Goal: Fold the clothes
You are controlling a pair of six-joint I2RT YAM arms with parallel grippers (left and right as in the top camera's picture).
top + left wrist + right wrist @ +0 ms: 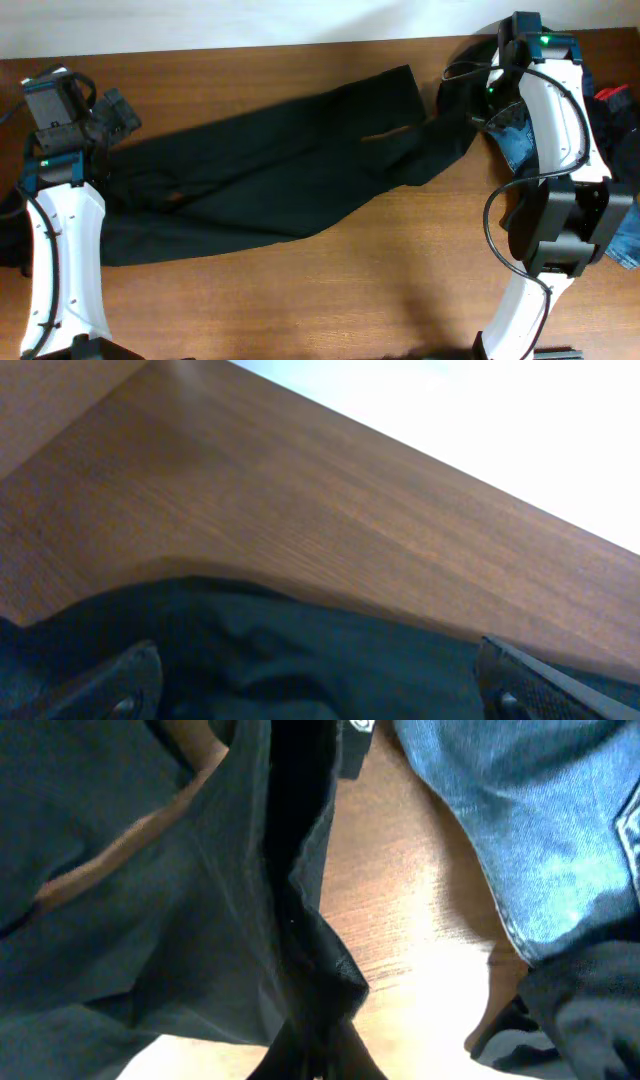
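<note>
So the black trousers [270,170] are laid out diagonally across the wooden table [400,270], one end by the left arm and the other up by the right arm. The rest of the pile is parked on the right edge: the jeans [520,830] just beside that end of the trousers, plus a red piece [612,95] at the far right. The left gripper [315,670] is spread wide, with its fingers [130,685] out at the corners of the wrist view and black cloth between them, nothing gripped. On the right gripper [478,112] I can't actually see the fingers. The fabric bunches up into a ridge right where they'd meet though, so I'd say it's pinched shut on the trousers. My read is we're early on, at the getting-both-ends-held stage before any actual fold. To do this well, I'd bring the left down onto the hem edge and not the middle, and grab both layers, not only the top one. The right should keep a light tension so the legs flatten instead of twisting. I'd also watch that the right end doesn't snag the denim and drag it along.
</note>
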